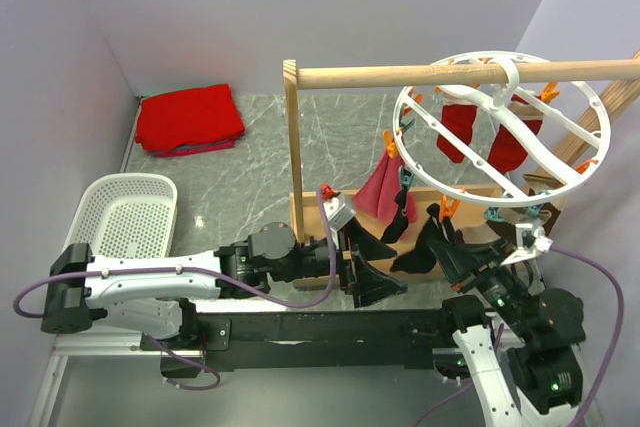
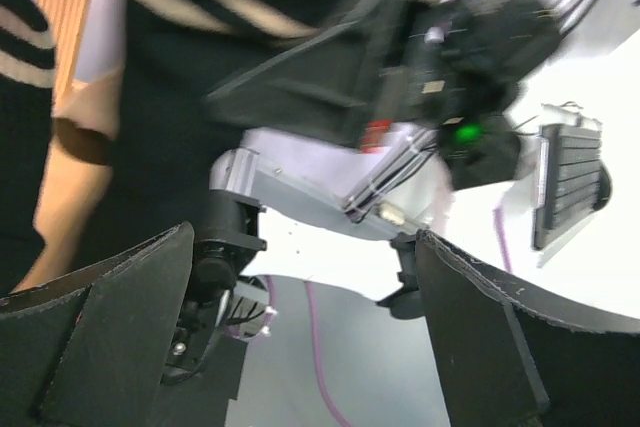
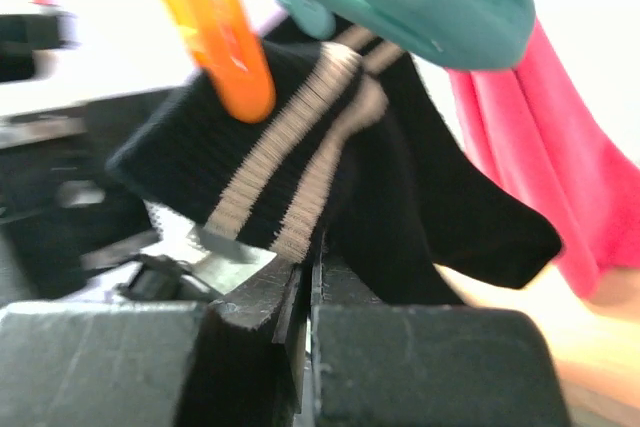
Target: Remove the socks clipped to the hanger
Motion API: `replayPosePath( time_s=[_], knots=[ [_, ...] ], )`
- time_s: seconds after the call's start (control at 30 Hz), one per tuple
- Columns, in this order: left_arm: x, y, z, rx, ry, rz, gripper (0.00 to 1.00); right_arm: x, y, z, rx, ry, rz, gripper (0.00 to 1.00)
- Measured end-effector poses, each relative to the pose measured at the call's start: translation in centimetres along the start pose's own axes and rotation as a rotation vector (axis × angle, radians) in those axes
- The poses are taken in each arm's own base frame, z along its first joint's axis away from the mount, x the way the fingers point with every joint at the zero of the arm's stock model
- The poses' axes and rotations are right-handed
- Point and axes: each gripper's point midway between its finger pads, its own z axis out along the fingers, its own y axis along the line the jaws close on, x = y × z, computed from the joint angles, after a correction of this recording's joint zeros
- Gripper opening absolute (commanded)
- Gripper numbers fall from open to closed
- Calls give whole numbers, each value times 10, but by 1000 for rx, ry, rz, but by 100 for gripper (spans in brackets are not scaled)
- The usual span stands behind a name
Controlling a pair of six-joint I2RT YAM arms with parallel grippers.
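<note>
Pinching the striped black sock [image 3: 300,157] in my right hand [image 3: 310,347] just under its orange peg [image 3: 225,37], left hand [image 2: 300,297] spread nearby, so next I'd guess a steady tug down.

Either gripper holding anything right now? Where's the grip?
The right gripper is shut on the black striped sock, pinching its striped cuff just below the orange peg. The left gripper is open, holding nothing.
</note>
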Motion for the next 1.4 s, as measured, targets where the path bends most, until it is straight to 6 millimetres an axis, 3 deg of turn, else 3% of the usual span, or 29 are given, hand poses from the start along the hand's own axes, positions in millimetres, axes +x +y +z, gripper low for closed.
replayPosePath(
  time_s=[0.17, 0.4, 0.53, 0.57, 0.6, 0.63, 0.7, 0.73, 0.8, 1.0, 1.23, 1.4],
  knots=[
    [7, 11, 20, -49, 49, 16, 96, -22, 35, -19, -85, -44, -7, 0],
    [15, 15, 44, -56, 107, 30, 99, -23, 51, -24, -133, -5, 36, 0],
    [23, 20, 50, -66, 136, 26, 65, -21, 54, -23, -143, 20, 62, 0],
    [27, 21, 50, -70, 145, 22, 48, -22, 55, -24, -146, 20, 64, 1],
    [30, 23, 50, -73, 158, 22, 40, -23, 56, -25, -149, 17, 62, 4],
    [33, 24, 50, -72, 168, 21, 25, -25, 58, -26, -154, 14, 60, 13],
    [36, 23, 50, -67, 178, 8, 17, -26, 61, -28, -161, 13, 57, 25],
    [36, 22, 50, -62, 180, 11, 11, -26, 63, -30, -165, 17, 53, 37],
    [36, 19, 50, -50, 182, 3, 9, -24, 64, -32, -167, 28, 49, 50],
    [38, 13, 49, -21, 192, -26, 1, -32, 72, -44, -135, 85, -43, 64],
    [38, 3, 51, 21, 194, -66, 1, -51, 74, -51, -65, 134, -144, 68],
    [54, 7, 55, 26, 229, -80, 1, -55, 70, -49, -17, 168, -152, 68]
  ],
)
